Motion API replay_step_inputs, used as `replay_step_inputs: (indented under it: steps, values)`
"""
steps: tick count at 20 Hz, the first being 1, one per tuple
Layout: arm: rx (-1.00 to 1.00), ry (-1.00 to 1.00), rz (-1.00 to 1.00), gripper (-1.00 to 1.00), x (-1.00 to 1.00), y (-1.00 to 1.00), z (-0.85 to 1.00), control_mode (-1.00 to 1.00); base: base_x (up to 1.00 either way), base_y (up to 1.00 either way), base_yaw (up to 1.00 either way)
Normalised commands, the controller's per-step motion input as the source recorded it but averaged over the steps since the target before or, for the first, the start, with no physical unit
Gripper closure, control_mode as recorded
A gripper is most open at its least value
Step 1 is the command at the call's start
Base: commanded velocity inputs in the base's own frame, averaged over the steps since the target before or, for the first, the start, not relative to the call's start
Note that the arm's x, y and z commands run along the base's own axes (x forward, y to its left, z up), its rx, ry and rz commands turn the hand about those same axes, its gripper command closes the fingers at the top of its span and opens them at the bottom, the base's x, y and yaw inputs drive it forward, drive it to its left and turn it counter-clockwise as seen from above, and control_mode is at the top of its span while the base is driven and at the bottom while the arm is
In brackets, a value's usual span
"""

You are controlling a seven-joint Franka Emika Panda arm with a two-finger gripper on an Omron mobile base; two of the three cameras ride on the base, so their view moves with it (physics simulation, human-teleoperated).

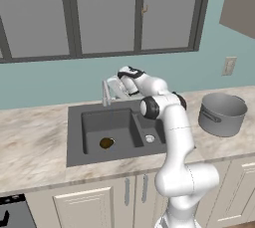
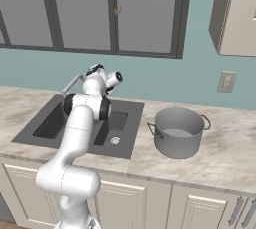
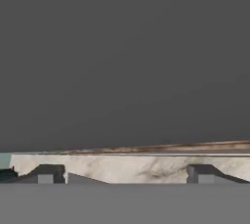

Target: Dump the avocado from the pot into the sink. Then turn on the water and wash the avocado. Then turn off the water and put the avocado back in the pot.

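Left base view, we see avocado (image 1: 106, 143) in sink (image 1: 74, 137), pot (image 1: 222, 114) at 3 o'clock on counter (image 1: 30, 142), our hand (image 3: 124, 174) spread, no writing readable.

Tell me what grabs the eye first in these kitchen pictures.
The white arm dominates, rising before the counter and bending its hand back toward the faucet behind the sink. Next comes the grey pot, upright on the counter right of the sink. The avocado lies in the large basin, a small dark lump on its floor.
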Motion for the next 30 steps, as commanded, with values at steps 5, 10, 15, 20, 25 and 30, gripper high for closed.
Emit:
replay_step_inputs:
  steps: [5, 10, 15, 20, 25, 30]
  values:
    - [0.06, 0.02, -0.1, -1.0, 0.28, 0.3, -0.02, -1.0, 0.0, 0.0, 0.0]
    - [-0.12, -0.03, -0.17, -1.0, 0.11, -0.53, 0.33, -1.0, 0.0, 0.0, 0.0]
    - [-0.19, -0.1, -0.17, -1.0, -0.44, -0.76, 0.48, -1.0, 0.0, 0.0, 0.0]
    - [-0.12, -0.15, -0.11, -1.0, -1.0, -0.4, 0.43, -1.0, 0.0, 0.0, 0.0]
    - [-0.1, -0.17, -0.08, -1.0, -1.0, 0.0, 0.09, -1.0, 0.0, 0.0, 0.0]
    - [-0.21, -0.25, -0.07, -1.0, -1.0, 0.0, 0.3, -1.0, 0.0, 0.0, 0.0]
